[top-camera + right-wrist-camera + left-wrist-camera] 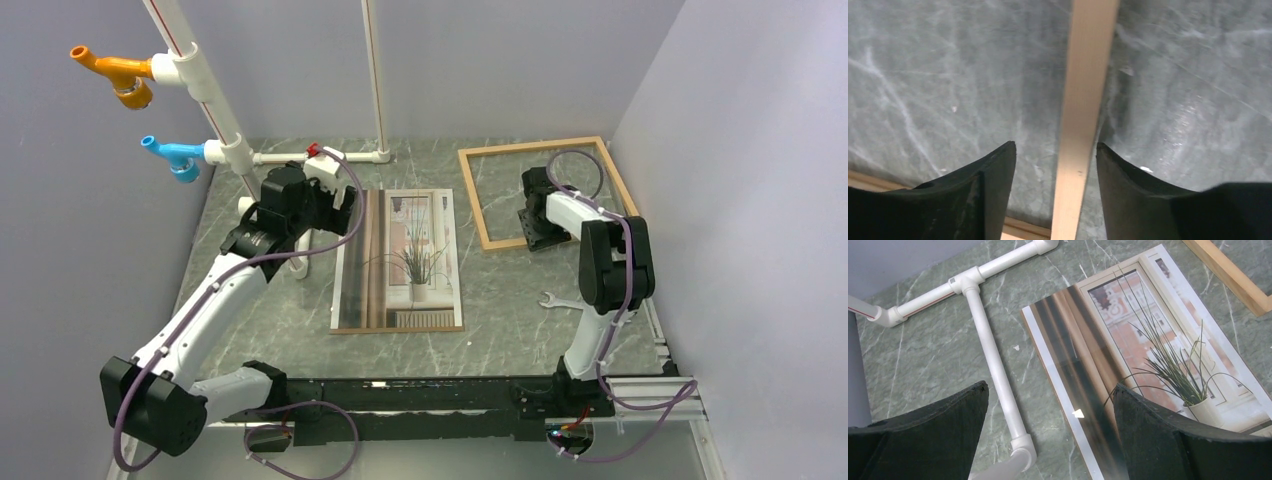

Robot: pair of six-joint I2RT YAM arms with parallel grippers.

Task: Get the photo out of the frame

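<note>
The photo (400, 262) lies face up in the middle of the table, showing a spiky potted plant by a window. It also fills the right half of the left wrist view, photo (1128, 340). The frame (473, 200), thin light wood and holding nothing, lies flat at the back right, apart from the photo. My left gripper (340, 205) hovers open over the photo's left edge; its fingers straddle that edge, left gripper (1050, 390). My right gripper (535, 238) is down at the frame's near rail (1085, 100). The right gripper (1054, 147) stands open, with the rail between its fingers and a gap on the left side.
A white pipe structure (225, 120) with orange (115, 72) and blue (170, 153) fittings rises at the back left. Its floor pipes (993, 360) run just left of the photo. A small wrench (560, 300) lies near the right arm. Walls close in on three sides.
</note>
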